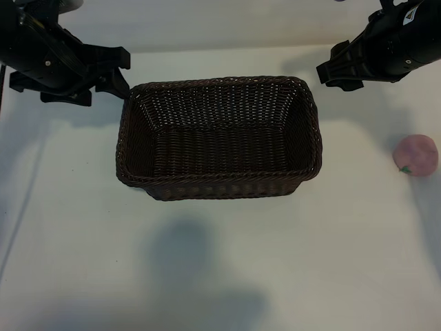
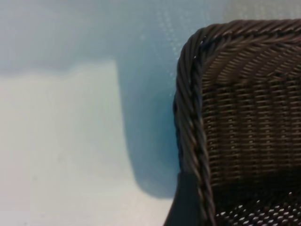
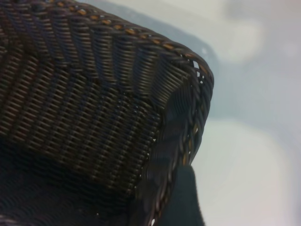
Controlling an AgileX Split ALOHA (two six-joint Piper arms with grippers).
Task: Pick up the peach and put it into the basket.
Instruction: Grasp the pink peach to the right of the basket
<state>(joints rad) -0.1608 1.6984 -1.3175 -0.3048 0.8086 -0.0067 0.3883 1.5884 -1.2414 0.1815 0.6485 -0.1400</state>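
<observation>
Basket between raised grippers, peach seemingly untouched.

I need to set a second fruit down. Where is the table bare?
Bare: the wide strip in front of the basket, and the table left of it. Tighter on the right, where the peach lies near the edge.

The big dark-brown woven wicker basket looks rough and bumpy, with thin strands crossing over and under. Its braided rim looks like thick twisted rope with a little shine. The small round pale-pink peach looks soft, fuzzy and matt. The white table looks smooth and flat, not shiny. My 2 black grippers, left and right, look like hard, dull plastic.
</observation>
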